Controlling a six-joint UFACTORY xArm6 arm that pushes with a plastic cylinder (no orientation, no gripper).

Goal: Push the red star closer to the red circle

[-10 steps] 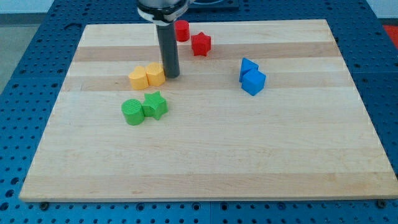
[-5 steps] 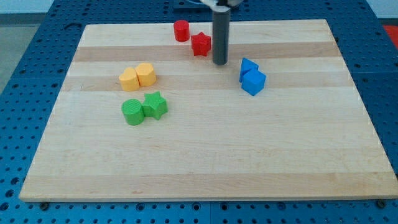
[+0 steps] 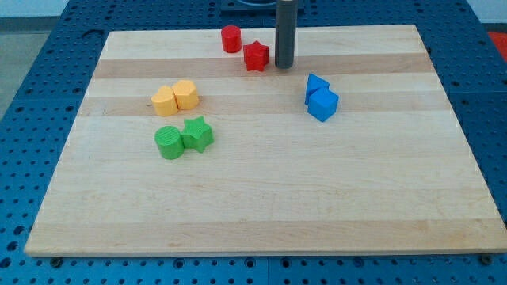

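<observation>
The red star [image 3: 256,56] lies near the view's top centre of the wooden board [image 3: 261,198]. The red circle [image 3: 230,39] stands just up and left of it, a small gap between them. My rod comes down from the view's top, and my tip [image 3: 284,64] rests on the board just to the right of the red star, close beside it. It does not touch the star.
Two blue blocks [image 3: 321,97] sit together right of centre, below and right of my tip. Two yellow blocks [image 3: 175,96] lie at the left, with a green circle [image 3: 168,142] and a green star [image 3: 198,133] below them.
My tip went from beside the yellow blocks, which shifted slightly left, across to the right of the red star, then moved up the view beside it. The red blocks have not moved.
</observation>
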